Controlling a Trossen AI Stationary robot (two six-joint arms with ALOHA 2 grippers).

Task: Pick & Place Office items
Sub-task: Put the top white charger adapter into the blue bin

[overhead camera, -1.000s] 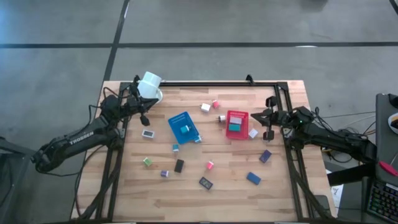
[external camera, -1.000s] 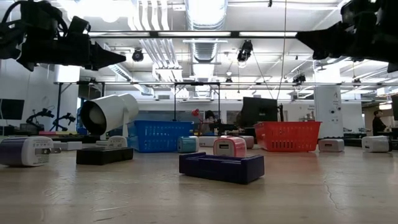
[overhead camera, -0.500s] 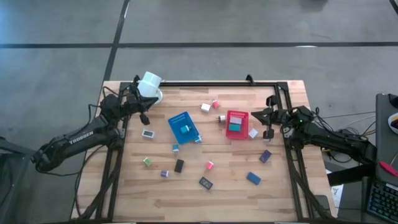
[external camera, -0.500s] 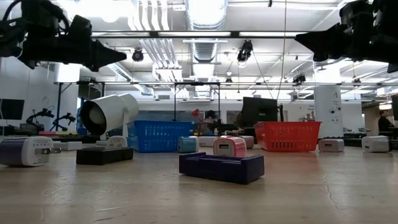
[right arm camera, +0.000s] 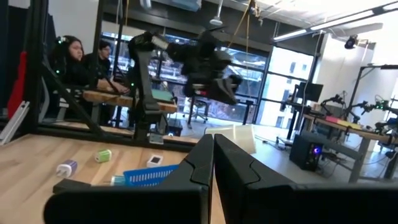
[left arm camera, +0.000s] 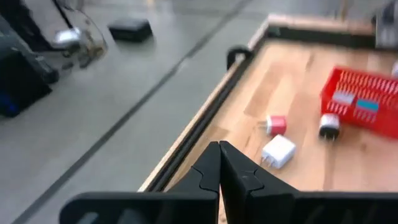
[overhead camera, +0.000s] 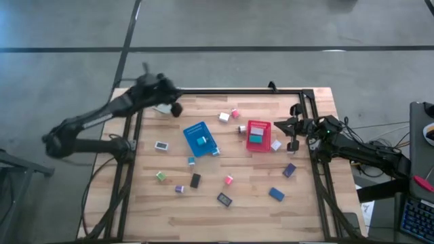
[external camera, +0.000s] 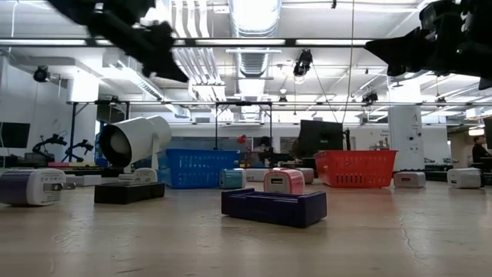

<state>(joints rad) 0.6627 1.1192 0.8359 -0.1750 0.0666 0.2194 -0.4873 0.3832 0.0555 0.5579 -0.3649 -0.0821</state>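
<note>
Office items (overhead camera: 195,180) lay scattered over the wooden surface (overhead camera: 251,203): a black block near the middle, a green one (overhead camera: 161,176) and a small purple one (overhead camera: 180,189) beside it toward the left arm's side, a pink one (overhead camera: 229,179), a dark flat piece (overhead camera: 224,199) and two blue blocks (overhead camera: 276,194) toward the right arm's side. A white block (overhead camera: 224,117) and a pink one (overhead camera: 235,114) sat close together near the far edge, also visible in the left wrist view. The blue tray (overhead camera: 201,139) held a teal piece, and the red tray (overhead camera: 258,135) held a teal and a pale piece; a white block (overhead camera: 275,145) lay just beside the red tray. The left gripper (overhead camera: 175,108) hung above the far left corner of the surface, its fingers (left arm camera: 211,168) pressed together with nothing between them. The right gripper (overhead camera: 293,132) hovered over the right edge, near the red tray, its fingers (right arm camera: 202,155) likewise together and empty. In the low view a white mug (external camera: 134,140) lay on its side behind a black block (external camera: 129,191), with a purple block (external camera: 274,206) nearest the camera. People sat at a desk in the room beyond.
</note>
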